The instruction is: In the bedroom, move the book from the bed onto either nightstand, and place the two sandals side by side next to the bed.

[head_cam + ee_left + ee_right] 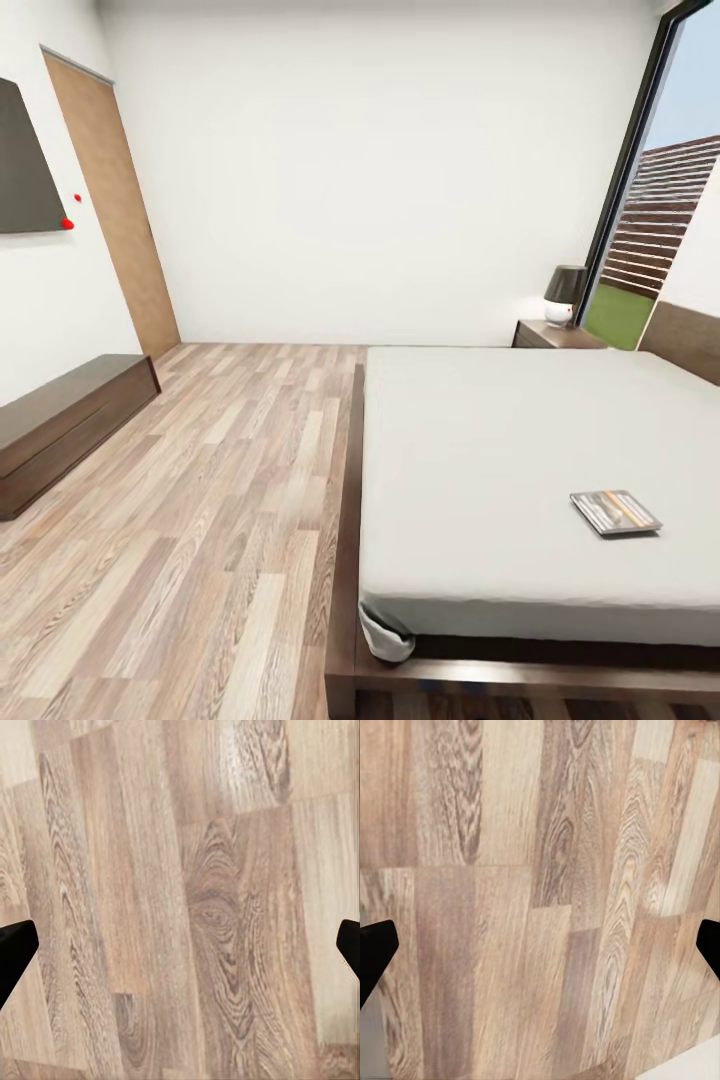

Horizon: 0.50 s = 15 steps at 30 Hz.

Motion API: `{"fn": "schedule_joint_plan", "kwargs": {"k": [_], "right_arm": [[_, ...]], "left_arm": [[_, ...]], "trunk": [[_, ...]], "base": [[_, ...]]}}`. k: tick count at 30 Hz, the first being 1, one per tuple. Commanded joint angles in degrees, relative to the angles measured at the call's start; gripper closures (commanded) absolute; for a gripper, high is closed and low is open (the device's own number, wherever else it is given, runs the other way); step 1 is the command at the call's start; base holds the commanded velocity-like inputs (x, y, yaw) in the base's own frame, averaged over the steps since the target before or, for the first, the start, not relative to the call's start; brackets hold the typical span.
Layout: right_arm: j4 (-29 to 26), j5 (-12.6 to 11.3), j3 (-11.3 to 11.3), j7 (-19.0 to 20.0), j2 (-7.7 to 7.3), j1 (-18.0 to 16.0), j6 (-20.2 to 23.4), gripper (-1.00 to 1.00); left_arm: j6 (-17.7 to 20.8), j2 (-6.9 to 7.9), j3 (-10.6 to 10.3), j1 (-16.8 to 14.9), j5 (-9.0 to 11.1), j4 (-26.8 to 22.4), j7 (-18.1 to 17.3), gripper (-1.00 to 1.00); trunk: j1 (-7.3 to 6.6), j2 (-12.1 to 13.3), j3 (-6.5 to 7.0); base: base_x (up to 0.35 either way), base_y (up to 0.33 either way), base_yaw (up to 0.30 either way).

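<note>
A small thin book (615, 512) lies flat on the pale mattress of the bed (480, 450), toward the near side as the head camera sees it, about midway between the foot end and the headboard; its grey cover shows an orange streak and faint pale marks, too small to read. Nothing touches the book; the mattress around it is bare. The bed has a dark wooden frame running along its near and left edges, and a bit of white sheet hangs loose at the near left corner.

Beyond the far side of the bed, beside a tall dark-framed window (650, 200), stands a dark nightstand (555, 335) with a small lamp (564, 295) on top; it sits well apart from the book.

To the left of the bed stretches wood-plank floor (200, 520); a long low dark cabinet (70, 420) runs along the left wall under a dark wall panel (25, 165), with a light wooden door (115, 210) further back.

The left gripper (180, 952) hangs over bare floorboards, its dark fingertips at opposite edges of its wrist view, so the jaws stand wide apart and hold nothing; the right gripper (540, 952) is the same, spread wide over floorboards, empty.

By my judgement the robot is on approach and the book step comes first; the next move calls for closing in on the bed's near side until an arm can reach across the mattress to the book.
</note>
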Motion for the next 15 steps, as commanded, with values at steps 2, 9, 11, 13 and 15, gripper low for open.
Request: {"fn": "schedule_joint_plan", "kwargs": {"k": [2,9,11,13,15], "right_arm": [[0.2,-0.07,0.44,-0.12,0.34,-0.07,-0.12,-1.0],[0.46,-0.07,0.38,-0.07,0.67,-0.07,-2.16,-1.0],[0.49,-0.07,0.37,-0.07,0.67,-0.03,-2.55,-1.0],[0.51,-0.07,0.37,-0.07,0.64,0.21,-3.12,-1.0],[0.52,-0.07,0.36,-0.06,0.63,0.62,-3.49,-1.0]], "left_arm": [[-0.17,-0.28,-0.46,-0.03,0.18,0.06,0.23,-1.0],[-0.11,-0.71,-0.44,0.1,0.12,0.11,0.29,-1.0],[-0.11,-0.76,-0.44,0.21,0.11,0.11,0.29,-1.0],[-0.1,-0.92,-0.44,0.47,0.14,0.12,0.3,-1.0],[-0.12,-1.27,-0.44,0.87,0.15,0.1,0.3,-1.0]], "trunk": [[-0.45,0.79,0.31],[-1.99,3.6,1.57],[-2.43,4.4,1.93],[-2.87,5.2,2.29],[-3.31,6.0,2.65]], "base": [[0.0,0.0,0.0],[0.0,0.0,0.0],[0.0,0.0,0.0],[0.0,0.0,0.0],[0.0,0.0,0.0]]}}
